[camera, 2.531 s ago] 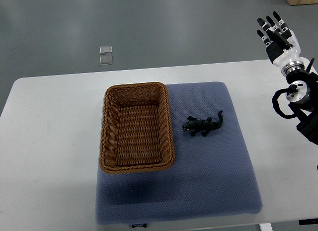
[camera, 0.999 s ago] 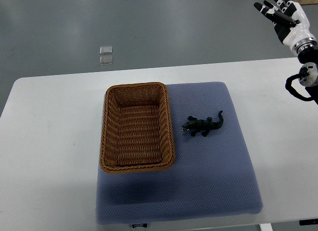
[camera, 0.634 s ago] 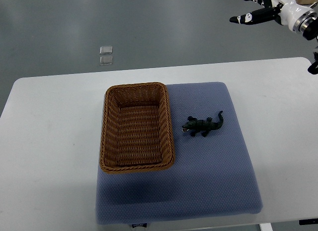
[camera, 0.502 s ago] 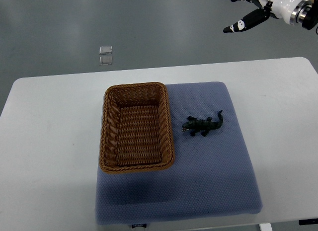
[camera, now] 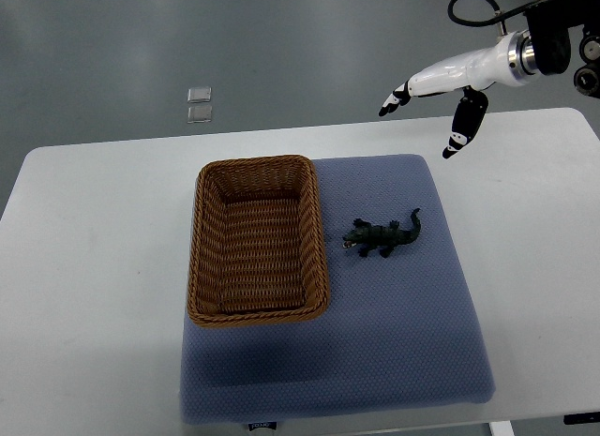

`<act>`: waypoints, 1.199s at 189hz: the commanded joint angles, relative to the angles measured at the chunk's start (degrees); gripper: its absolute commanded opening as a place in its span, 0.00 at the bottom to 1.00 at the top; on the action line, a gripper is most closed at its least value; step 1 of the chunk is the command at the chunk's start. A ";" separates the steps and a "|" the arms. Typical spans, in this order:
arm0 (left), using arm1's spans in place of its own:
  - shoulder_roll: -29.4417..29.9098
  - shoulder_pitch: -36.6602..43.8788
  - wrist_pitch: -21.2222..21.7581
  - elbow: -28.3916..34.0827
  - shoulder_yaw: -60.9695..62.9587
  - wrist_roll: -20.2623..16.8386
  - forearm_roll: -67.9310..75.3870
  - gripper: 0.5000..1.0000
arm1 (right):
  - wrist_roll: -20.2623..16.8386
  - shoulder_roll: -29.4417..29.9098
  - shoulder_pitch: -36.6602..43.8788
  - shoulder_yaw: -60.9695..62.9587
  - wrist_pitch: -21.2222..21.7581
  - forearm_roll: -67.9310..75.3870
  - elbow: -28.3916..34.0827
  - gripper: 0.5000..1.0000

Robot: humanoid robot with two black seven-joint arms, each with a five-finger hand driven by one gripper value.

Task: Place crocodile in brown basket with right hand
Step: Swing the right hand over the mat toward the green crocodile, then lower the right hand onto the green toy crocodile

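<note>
- We see the right robot hand (camera: 457, 78) released, fingers spread, holding nothing, near the worktop's (camera: 94, 267) far edge.
- Our crocodile (camera: 382, 235) lies on the blue pad (camera: 394, 333), just beside the brown basket (camera: 257, 163).

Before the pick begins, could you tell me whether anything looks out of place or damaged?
Nothing stands out. The basket sits upright and empty on the mat, the crocodile lies beside it, apart, and the right hand hangs open near the mat's far corner.
</note>
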 commanded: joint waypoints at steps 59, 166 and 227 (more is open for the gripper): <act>0.00 0.02 0.00 0.00 0.00 0.00 0.00 1.00 | -5.21 1.87 -8.93 0.58 -1.49 3.81 0.38 0.84; 0.00 0.02 0.00 0.00 0.00 0.00 0.00 1.00 | -14.36 4.50 -16.84 3.74 -7.99 17.52 1.53 0.81; 0.00 0.02 0.00 0.00 0.00 0.00 0.00 1.00 | -13.74 5.73 -21.85 3.83 -14.23 11.90 1.70 0.80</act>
